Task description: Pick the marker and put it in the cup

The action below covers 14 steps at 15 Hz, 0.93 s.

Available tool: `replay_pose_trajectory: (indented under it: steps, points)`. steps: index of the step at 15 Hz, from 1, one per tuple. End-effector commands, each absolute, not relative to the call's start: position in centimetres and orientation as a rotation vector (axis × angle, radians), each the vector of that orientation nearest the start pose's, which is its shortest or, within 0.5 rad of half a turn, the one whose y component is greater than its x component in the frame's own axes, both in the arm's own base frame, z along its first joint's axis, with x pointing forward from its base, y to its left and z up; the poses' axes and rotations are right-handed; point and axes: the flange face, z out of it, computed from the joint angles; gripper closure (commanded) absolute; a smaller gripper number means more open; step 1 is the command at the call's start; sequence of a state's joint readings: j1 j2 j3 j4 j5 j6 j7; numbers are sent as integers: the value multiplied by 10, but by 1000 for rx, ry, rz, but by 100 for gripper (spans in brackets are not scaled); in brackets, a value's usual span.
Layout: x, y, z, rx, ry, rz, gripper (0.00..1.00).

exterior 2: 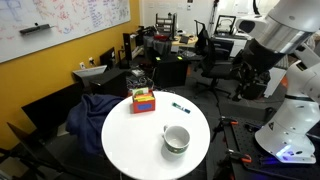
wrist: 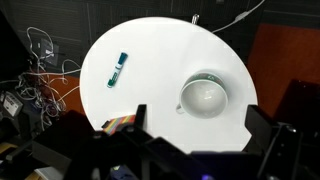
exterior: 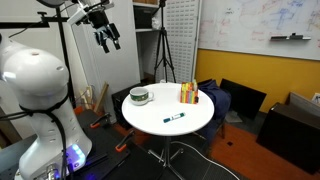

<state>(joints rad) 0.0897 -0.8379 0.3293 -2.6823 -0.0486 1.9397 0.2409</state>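
The marker (exterior: 175, 118) is a small blue-teal stick with a white part, lying on the round white table (exterior: 150, 115); it also shows in an exterior view (exterior 2: 181, 107) and in the wrist view (wrist: 118, 69). The cup (exterior: 140, 96) is a squat whitish bowl with a white inside, standing on the table in both exterior views (exterior 2: 177, 139) and in the wrist view (wrist: 204, 97). My gripper (exterior: 107, 40) hangs high above the table, open and empty, well clear of both. In the wrist view its two dark fingers (wrist: 200, 125) frame the cup far below.
A striped orange, red and yellow holder (exterior: 189, 94) stands on the table near the marker, also seen in an exterior view (exterior 2: 144, 101). Office chairs, a blue cloth (exterior 2: 100, 108) and cluttered desks surround the table. Cables lie on the floor (wrist: 40, 70).
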Motion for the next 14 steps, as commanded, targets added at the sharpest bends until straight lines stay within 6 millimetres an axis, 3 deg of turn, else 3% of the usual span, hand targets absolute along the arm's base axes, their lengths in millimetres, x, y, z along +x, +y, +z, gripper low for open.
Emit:
replay_pose_trajectory:
  steps: [1,5,10,14]
  points:
    - [290,121,478,-3373,-138,-305,0]
    - [290,98,494,-3305,-53,-389,0]
    - [289,48,515,-3161,143,-517,0]
    - [291,4,520,-3013,291,-590,0]
